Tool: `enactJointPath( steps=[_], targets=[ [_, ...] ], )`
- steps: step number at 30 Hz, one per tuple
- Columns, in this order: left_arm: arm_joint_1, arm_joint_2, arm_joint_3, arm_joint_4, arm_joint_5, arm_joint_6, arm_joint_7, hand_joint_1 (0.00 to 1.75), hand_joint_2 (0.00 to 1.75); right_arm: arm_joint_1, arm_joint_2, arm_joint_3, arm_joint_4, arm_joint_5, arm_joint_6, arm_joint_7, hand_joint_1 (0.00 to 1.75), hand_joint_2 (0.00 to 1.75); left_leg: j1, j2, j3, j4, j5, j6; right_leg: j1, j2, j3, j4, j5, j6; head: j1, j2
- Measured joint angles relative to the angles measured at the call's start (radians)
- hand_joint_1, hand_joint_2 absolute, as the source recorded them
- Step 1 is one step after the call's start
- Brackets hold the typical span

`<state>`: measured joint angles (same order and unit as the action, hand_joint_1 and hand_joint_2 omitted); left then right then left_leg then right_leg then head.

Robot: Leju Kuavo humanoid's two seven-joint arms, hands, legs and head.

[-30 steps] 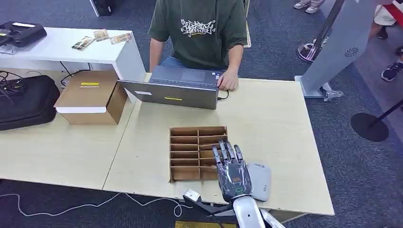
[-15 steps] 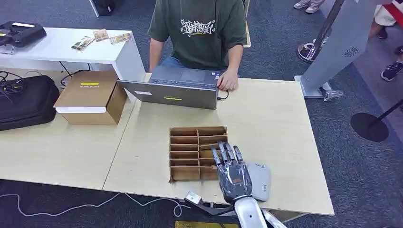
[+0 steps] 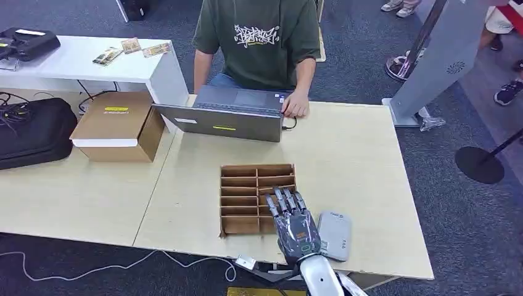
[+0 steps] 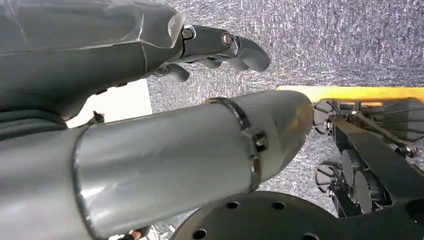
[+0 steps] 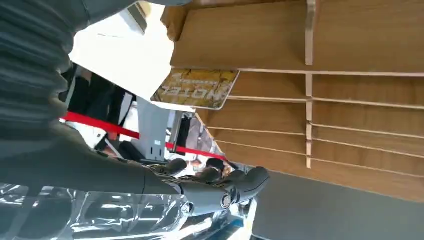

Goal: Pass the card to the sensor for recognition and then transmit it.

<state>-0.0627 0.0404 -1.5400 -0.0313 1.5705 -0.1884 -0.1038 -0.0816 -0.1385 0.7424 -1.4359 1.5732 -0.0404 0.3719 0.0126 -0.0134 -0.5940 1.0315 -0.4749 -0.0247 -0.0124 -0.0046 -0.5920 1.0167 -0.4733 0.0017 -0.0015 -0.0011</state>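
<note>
Since a second ago the right robot hand (image 3: 292,223) has slid leftward and a little nearer, off the grey sensor (image 3: 334,235) it was partly covering and onto the near right corner of the slotted card rack (image 3: 247,198). The sensor's whole top face now shows, lying flat on the worktop (image 3: 345,160) just right of the hand.

The right robot hand hovers palm-down with its fingers stretched out side by side over the rack's right column, which reads as a reach into a slot to fetch a card. It has nothing in its grasp. The right wrist view looks along the rack's dividers, and one card (image 5: 196,88) with a yellowish printed face sticks out of a slot, beyond the dark fingertips (image 5: 250,181) and not touching them. That card is the task's thing, and it sits in the rack, not yet taken.

The left robot hand (image 4: 220,47) hangs low beside the body over the carpet, fingers nearly straight with nothing in them.

Counting: one rack, with two columns of slots; one card that I can make out in the rack, and three card-like printed pieces on the white shelf at far left; one sensor. On the far side of the worktop stands one open laptop (image 3: 228,117) with a person's hand (image 3: 296,106) resting at its right edge. One cardboard box (image 3: 117,126) sits to the far left.
</note>
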Motion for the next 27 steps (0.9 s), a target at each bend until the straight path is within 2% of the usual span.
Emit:
enactJointPath(
  steps=[14, 19, 27],
  targets=[
    [-0.002, 0.009, 0.002, 0.0, 0.0, 0.0, 0.017, 0.0, 0.0, -0.004, 0.018, -0.045, 0.053, 0.0, 0.006, -0.058, 0.0, 1.75, 0.0, 0.0, 0.0, 0.0, 0.0, 0.0, 0.0, 0.0, 0.0, 0.0, 0.0, 0.0, 0.0, 0.0],
    [-0.002, 0.01, 0.002, 0.0, 0.0, 0.0, 0.017, 0.0, 0.0, -0.014, 0.019, -0.047, 0.071, 0.0, 0.002, -0.058, 0.0, 1.75, 0.0, 0.0, 0.0, 0.0, 0.0, 0.0, 0.0, 0.0, 0.0, 0.0, 0.0, 0.0, 0.0, 0.0],
    [-0.002, 0.012, 0.002, 0.0, -0.002, 0.0, 0.014, 0.0, 0.0, -0.028, 0.019, -0.045, 0.075, 0.0, 0.003, -0.019, 0.0, 1.75, 0.0, 0.0, 0.0, 0.0, 0.0, 0.0, 0.0, 0.0, 0.0, 0.0, 0.0, 0.0, 0.0, 0.0]
  ],
)
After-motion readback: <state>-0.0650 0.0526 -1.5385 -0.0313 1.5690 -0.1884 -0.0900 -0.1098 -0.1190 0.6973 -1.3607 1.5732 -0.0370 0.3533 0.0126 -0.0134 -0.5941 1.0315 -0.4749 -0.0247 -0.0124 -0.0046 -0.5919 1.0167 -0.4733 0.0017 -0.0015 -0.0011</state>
